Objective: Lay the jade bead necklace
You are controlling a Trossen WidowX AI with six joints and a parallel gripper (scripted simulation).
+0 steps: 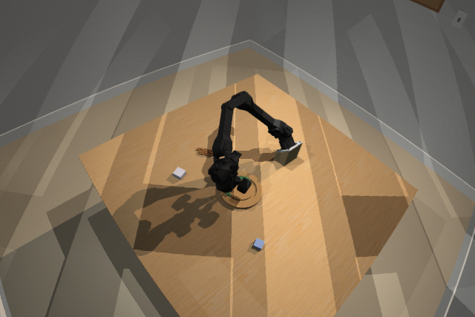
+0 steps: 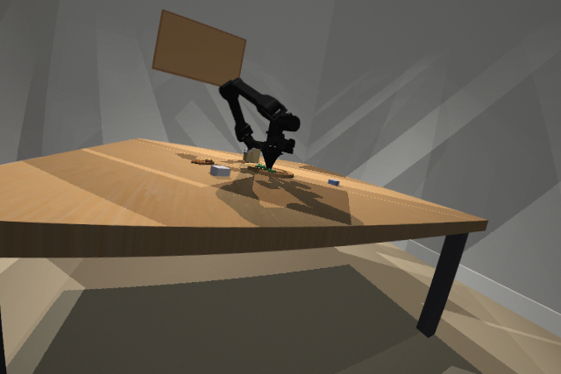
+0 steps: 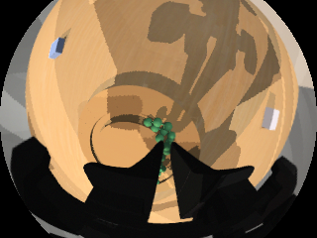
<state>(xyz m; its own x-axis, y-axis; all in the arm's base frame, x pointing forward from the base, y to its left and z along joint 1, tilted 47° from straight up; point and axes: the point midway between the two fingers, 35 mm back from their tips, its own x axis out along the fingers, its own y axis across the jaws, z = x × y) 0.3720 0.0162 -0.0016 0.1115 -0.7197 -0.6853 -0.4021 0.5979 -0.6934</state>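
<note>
On the left of the worktop (image 1: 115, 159) lies a pale grey block (image 1: 179, 172), and near it, behind the arm, a brown bead string (image 1: 203, 151). In the middle, the claw (image 3: 164, 154) points down over the round bead board (image 1: 254, 199) and is closed on the jade bead necklace (image 3: 160, 130), whose green beads bunch at the fingertips, above the board's groove. To the right lies a blue block (image 1: 258, 243).

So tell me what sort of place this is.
Probably a bare test room: one wooden table with a robot arm mounted on it, grey walls, and a brown panel hung up.
</note>
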